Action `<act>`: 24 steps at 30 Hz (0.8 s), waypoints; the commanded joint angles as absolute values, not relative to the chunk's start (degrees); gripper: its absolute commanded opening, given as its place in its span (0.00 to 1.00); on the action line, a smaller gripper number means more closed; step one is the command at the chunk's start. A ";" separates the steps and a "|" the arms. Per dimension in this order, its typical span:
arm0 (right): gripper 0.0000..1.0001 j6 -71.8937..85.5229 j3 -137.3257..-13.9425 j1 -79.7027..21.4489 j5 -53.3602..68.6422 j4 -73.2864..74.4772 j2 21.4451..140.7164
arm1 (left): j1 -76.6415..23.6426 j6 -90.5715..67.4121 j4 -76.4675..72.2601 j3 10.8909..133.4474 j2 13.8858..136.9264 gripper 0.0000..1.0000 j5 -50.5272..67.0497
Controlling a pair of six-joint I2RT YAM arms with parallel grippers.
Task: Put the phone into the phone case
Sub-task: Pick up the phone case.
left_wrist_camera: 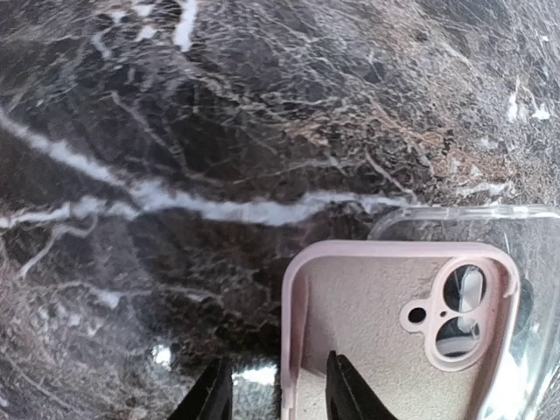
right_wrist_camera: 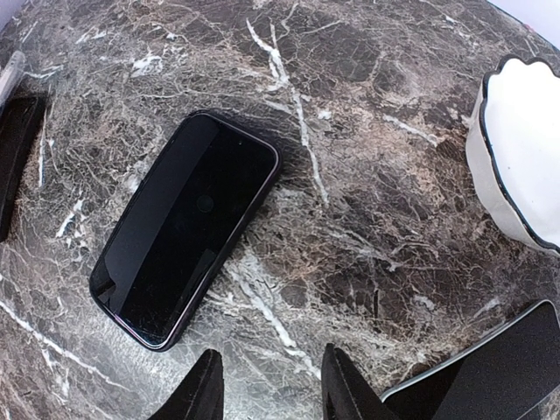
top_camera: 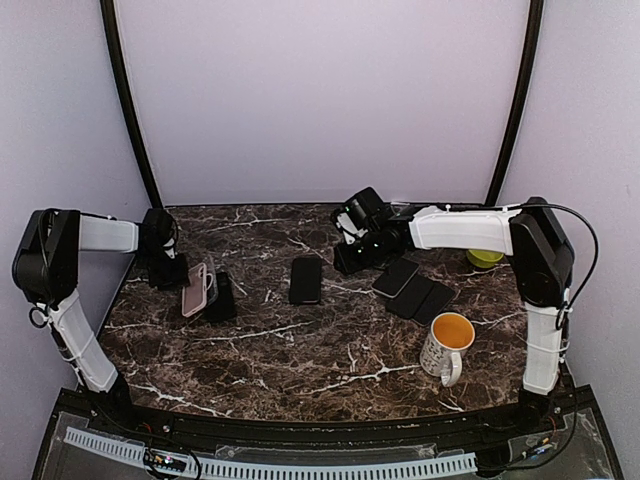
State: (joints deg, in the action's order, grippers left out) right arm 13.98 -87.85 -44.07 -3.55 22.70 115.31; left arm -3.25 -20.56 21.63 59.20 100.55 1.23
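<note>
a dark phone (top_camera: 305,280) is lying flat, glossy side up, near the middle of the marble table (top_camera: 320,350), touching nothing else. well to its left a pink case (top_camera: 194,289) is lying hollow side up, partly overlapping a clear case (left_wrist_camera: 525,254). the left gripper (left_wrist_camera: 278,398) is hovering with its fingers apart, straddling the pink case's side wall without pinching it. the right gripper (right_wrist_camera: 269,389) is hanging open and empty near the phone. three similar dark phones (top_camera: 415,292) are lying further right, near a mug (top_camera: 447,345). likely risks: the flat phone is offering little edge, so a pinch may slip off it. the unheld case may slide under pressure, dragging the clear one along.
</note>
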 commanded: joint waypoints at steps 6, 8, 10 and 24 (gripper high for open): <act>0.39 13.33 -88.23 -43.95 -4.28 22.50 115.05 | -3.52 -18.65 23.92 59.48 103.61 0.14 6.48; 0.39 13.27 -88.24 -43.95 -4.62 22.73 114.90 | -3.52 -18.45 23.96 59.52 103.51 0.02 7.29; 0.39 13.29 -88.11 -43.95 -4.97 22.85 114.68 | -3.56 -18.38 24.10 59.44 102.80 0.00 7.35; 0.39 14.04 -87.97 -44.59 -0.32 21.80 111.01 | -11.76 -18.85 19.70 52.48 79.26 0.00 -5.32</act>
